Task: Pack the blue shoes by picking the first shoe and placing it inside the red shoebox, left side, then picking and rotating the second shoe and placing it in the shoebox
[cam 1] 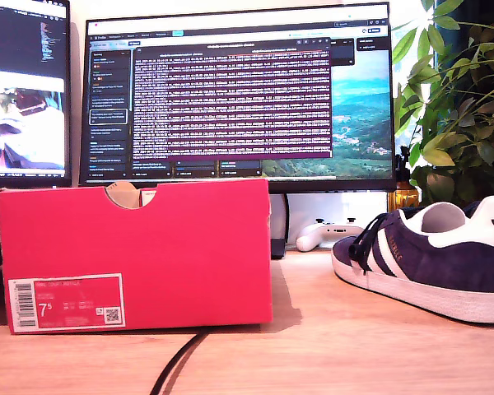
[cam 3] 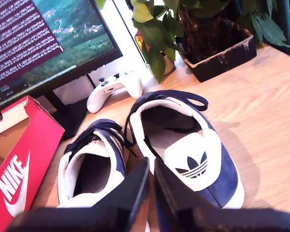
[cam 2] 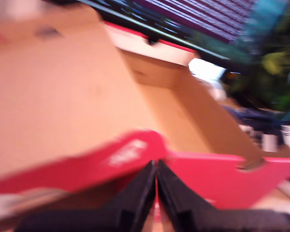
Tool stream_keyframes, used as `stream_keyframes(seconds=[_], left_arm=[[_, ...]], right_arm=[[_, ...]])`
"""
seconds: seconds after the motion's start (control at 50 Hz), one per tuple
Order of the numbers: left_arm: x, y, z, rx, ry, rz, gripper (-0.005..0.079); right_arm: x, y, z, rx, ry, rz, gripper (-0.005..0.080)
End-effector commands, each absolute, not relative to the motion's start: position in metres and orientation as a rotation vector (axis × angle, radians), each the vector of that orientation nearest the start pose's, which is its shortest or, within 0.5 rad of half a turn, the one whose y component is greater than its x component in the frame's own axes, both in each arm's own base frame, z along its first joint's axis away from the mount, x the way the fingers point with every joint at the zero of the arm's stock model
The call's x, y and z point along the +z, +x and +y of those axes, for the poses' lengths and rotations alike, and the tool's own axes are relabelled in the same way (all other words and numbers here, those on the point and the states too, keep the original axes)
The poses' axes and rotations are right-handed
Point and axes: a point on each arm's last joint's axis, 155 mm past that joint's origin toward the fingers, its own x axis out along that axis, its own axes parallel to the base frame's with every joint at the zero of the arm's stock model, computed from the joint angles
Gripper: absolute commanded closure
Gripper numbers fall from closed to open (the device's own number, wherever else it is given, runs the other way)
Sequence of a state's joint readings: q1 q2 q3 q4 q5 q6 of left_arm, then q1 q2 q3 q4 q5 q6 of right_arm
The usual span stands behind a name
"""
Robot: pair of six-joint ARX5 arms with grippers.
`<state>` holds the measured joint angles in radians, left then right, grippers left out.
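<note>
The red shoebox stands at the exterior view's left, its label end facing the camera. Neither gripper shows in that view. In the blurred first wrist view, my first gripper is shut with nothing in it. It hovers over the near red wall of the shoebox, whose brown inside looks bare. The blue shoes lie side by side under my second gripper, which is shut and empty just above their heels. One shoe lies beside the shoebox, the other shoe further from it. A shoe also shows at the exterior view's right.
A large monitor stands behind the box and shoes, with another screen at the exterior view's left. A white game controller lies under the monitor. A potted plant stands behind the shoes. A black cable crosses the table front.
</note>
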<state>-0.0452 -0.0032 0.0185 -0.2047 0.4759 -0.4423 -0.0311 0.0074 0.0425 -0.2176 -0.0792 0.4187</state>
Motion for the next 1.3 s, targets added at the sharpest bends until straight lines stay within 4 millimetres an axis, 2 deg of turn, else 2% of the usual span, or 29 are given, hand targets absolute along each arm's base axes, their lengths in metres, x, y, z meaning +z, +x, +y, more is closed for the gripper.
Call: stream_keyframes(seconds=[0.0, 0.14, 0.32, 0.72, 0.94, 1.12, 1.28], left_arm=[[0.103, 0.22, -0.101, -0.483, -0.51, 0.37, 0.0764], [0.083, 0.217, -0.107, -0.474, -0.512, 0.464, 0.0764], [0.057, 0.218, -0.101, -0.4, -0.499, 0.568, 0.0764], [0.068, 0.245, -0.101, -0.386, -0.476, 0.494, 0.0764], [0.066, 0.252, -0.116, -0.436, -0.474, 0.502, 0.0764], [0.062, 0.254, -0.129, -0.478, -0.47, 0.516, 0.0764], [0.059, 0.254, -0.135, -0.492, -0.469, 0.524, 0.0764]], right_arm=[[0.129, 0.247, 0.008, 0.018, 0.429, 0.18, 0.0752], [0.13, 0.246, 0.016, 0.062, 0.431, 0.187, 0.0752], [0.13, 0.246, 0.016, 0.063, 0.423, 0.186, 0.0752], [0.133, 0.242, 0.023, 0.094, 0.408, 0.216, 0.0744], [0.157, 0.238, 0.032, 0.141, 0.417, 0.234, 0.0734], [0.195, 0.238, 0.048, 0.222, 0.42, 0.256, 0.0728], [0.194, 0.238, 0.066, 0.269, 0.434, 0.484, 0.0729]])
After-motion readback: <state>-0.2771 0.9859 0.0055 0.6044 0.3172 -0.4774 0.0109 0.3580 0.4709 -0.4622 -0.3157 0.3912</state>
